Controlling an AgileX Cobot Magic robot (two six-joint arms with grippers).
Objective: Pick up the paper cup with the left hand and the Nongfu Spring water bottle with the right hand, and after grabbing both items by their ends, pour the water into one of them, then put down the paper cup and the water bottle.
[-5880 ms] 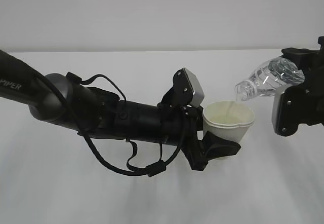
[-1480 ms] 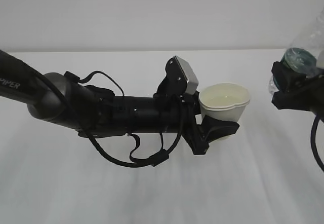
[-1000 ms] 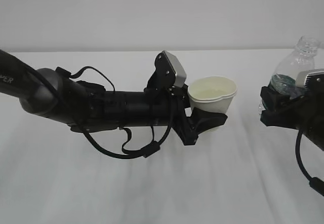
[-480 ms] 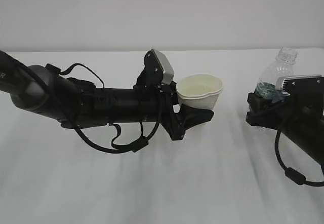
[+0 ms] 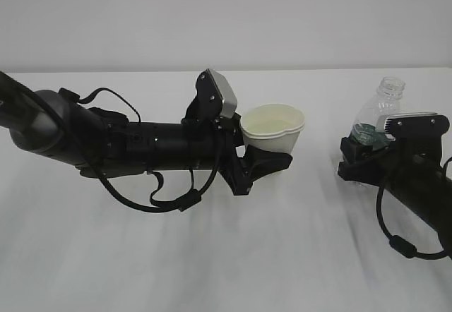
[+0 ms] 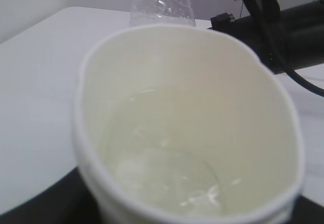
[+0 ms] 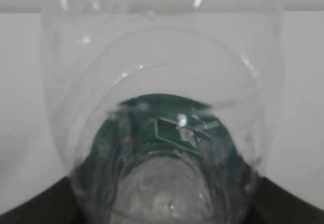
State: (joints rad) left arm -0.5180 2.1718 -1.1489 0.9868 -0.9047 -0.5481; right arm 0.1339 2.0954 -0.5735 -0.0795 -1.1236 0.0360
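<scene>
The white paper cup (image 5: 272, 124) hangs upright above the table, and my left gripper (image 5: 270, 159) is shut on its lower part. In the left wrist view the paper cup (image 6: 192, 82) fills the frame, with clear water (image 6: 167, 178) in its bottom. At the right, the Nongfu Spring water bottle (image 5: 378, 114) stands nearly upright with its capless neck up, low over the table. My right gripper (image 5: 361, 154) is shut on its lower end. The bottle (image 7: 162, 82) fills the right wrist view, its dark green label (image 7: 167, 127) showing through the clear wall.
The white table (image 5: 226, 255) runs under both arms. The left arm (image 5: 106, 142) with its loose cables lies across the left half. The right arm (image 5: 417, 192) and its cable sit at the right edge. A plain pale wall stands behind.
The bottle has gone from tipped over the cup to upright and has come down toward the table. The left arm has carried the cup leftward.
</scene>
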